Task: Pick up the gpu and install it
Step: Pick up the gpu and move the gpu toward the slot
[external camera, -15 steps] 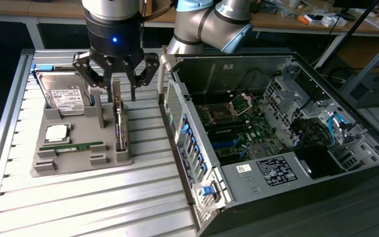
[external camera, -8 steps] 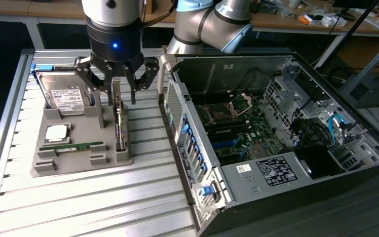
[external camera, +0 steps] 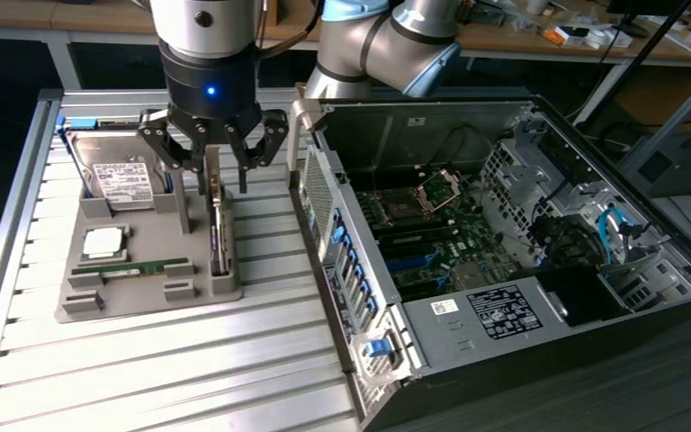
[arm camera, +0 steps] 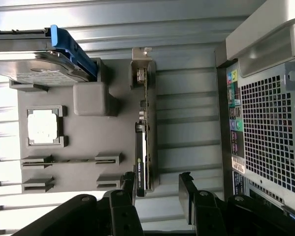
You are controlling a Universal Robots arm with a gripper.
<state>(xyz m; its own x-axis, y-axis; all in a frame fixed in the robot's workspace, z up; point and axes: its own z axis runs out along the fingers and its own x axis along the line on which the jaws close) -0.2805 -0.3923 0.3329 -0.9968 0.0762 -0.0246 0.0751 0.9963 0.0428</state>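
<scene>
**A:** What lies nearest in the exterior view?

**B:** The ribbed silver aluminium table (external camera: 141, 387). On the exterior view's right is the open black tower computer case (external camera: 502, 261), which lies on its side with its motherboard (external camera: 442, 252) showing.

**A:** And on the table, going back?

**B:** A flat grey plastic tray (external camera: 130, 301) with moulded slots. At its near end a slim green memory stick (external camera: 130, 267) lies in one slot. Just behind it a square silver processor chip (external camera: 103, 241) rests in its recess.

**A:** Where is the gpu?

**B:** The gpu (external camera: 219, 229), a thin dark brownish circuit card with a silver metal end bracket, stands on edge in the tray's long slot. That slot runs along the side nearest the case. The card is not lifted.

**A:** Further back?

**B:** A boxy silver hard drive (external camera: 121, 178) with a white label is propped at the tray's far end. A blue piece (arm camera: 71, 49) sits against it.

**A:** And the gripper?

**B:** The black gripper (external camera: 219, 175) hangs right over the card's far half, with its fingers partly open. In the wrist view the card's top edge lies in the gap between the dark fingers (arm camera: 189, 189), closer to one of them. Nothing is clamped. Whether a finger brushes the card I cannot tell.

**A:** Behind it?

**B:** The silver and light-blue arm (external camera: 381, 45), then cluttered wooden workbenches (external camera: 633, 40).
</scene>
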